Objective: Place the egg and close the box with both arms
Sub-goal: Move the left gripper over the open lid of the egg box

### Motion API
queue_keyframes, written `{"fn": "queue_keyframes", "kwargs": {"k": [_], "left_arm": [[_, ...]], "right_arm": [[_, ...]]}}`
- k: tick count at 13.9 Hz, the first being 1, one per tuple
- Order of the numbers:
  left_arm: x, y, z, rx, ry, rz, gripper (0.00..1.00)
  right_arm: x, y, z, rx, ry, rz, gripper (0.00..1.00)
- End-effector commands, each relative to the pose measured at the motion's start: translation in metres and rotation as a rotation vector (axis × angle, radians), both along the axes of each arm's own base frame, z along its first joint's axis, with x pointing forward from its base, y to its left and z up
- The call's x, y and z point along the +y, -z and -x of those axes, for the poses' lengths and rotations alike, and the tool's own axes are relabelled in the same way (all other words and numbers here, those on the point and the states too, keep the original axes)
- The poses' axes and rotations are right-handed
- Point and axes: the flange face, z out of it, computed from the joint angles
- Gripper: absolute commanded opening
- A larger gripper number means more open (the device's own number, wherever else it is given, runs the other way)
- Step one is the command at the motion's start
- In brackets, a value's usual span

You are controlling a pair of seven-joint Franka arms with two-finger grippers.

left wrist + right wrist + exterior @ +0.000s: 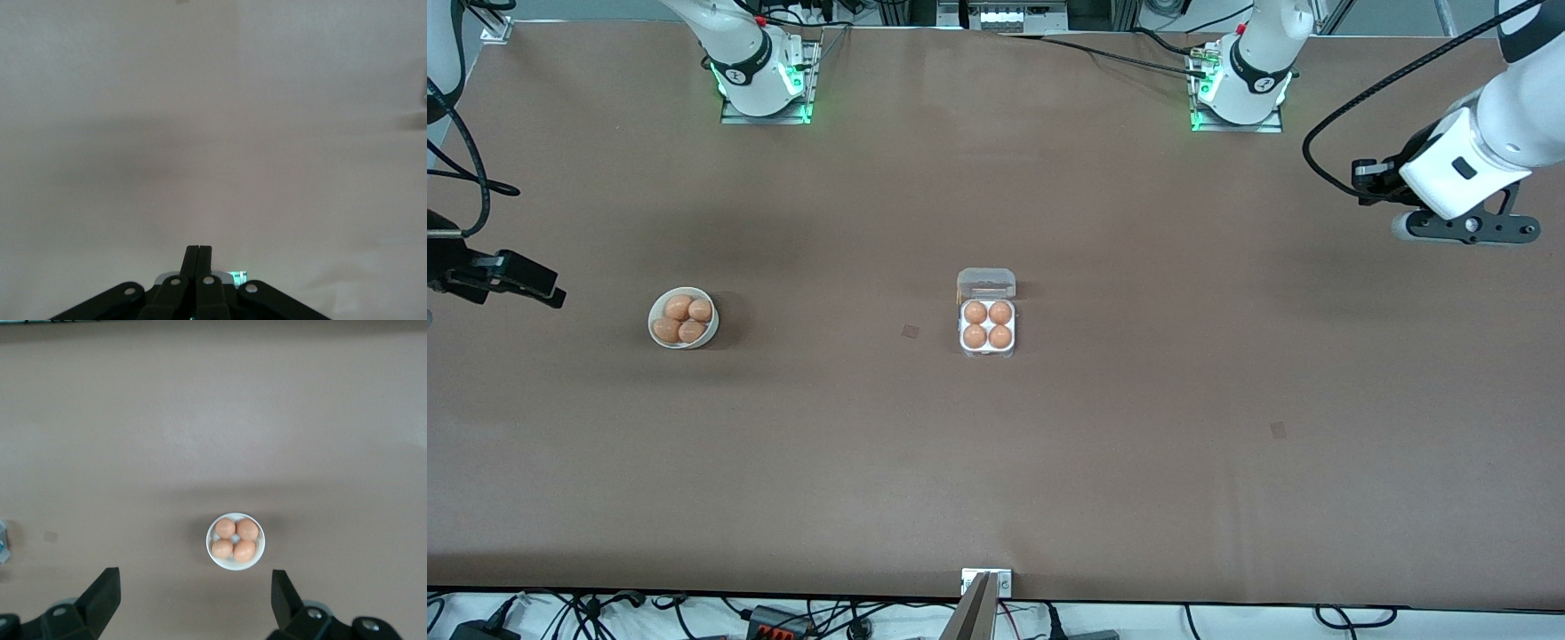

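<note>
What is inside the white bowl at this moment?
The white bowl holds four brown eggs, touching one another. They cover most of its floor, so anything beneath them is hidden.

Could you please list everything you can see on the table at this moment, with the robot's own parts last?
box: one, white tray with clear lid open, mid-table.
eggs in the box: four, light brown, every cell filled.
bowl: one, white, toward the right arm's end.
eggs in the bowl: four, light brown.
table: one, brown.
left tool: one, black, fingers shut, over bare table at the left arm's end.
right tool: one, black, open, at the right arm's end.
</note>
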Motion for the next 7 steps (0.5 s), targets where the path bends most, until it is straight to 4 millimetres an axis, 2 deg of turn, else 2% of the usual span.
{"fn": "queue_keyframes", "kwargs": {"k": [1,2,4,5,7], "left_arm": [[-0.022,-0.006,0.003,0.016,0.045,0.014,0.01],[-0.038,-0.006,0.005,0.015,0.074,0.018,0.01],[-0.076,-0.004,0.010,0.008,0.130,0.019,0.01],[-0.096,0.003,0.014,-0.003,0.141,0.016,0.01],[-0.127,0.030,0.019,-0.022,0.127,0.006,0.01]], "right_arm": [[0.001,-0.002,0.045,0.032,-0.027,0.025,1.00],[0.000,-0.002,0.057,0.038,-0.027,0.023,1.00],[0.000,0.004,0.063,0.026,-0.041,0.023,1.00],[-0.001,0.011,0.064,0.015,-0.042,0.023,1.00],[0.000,0.021,0.070,0.004,-0.046,0.022,1.00]]}}
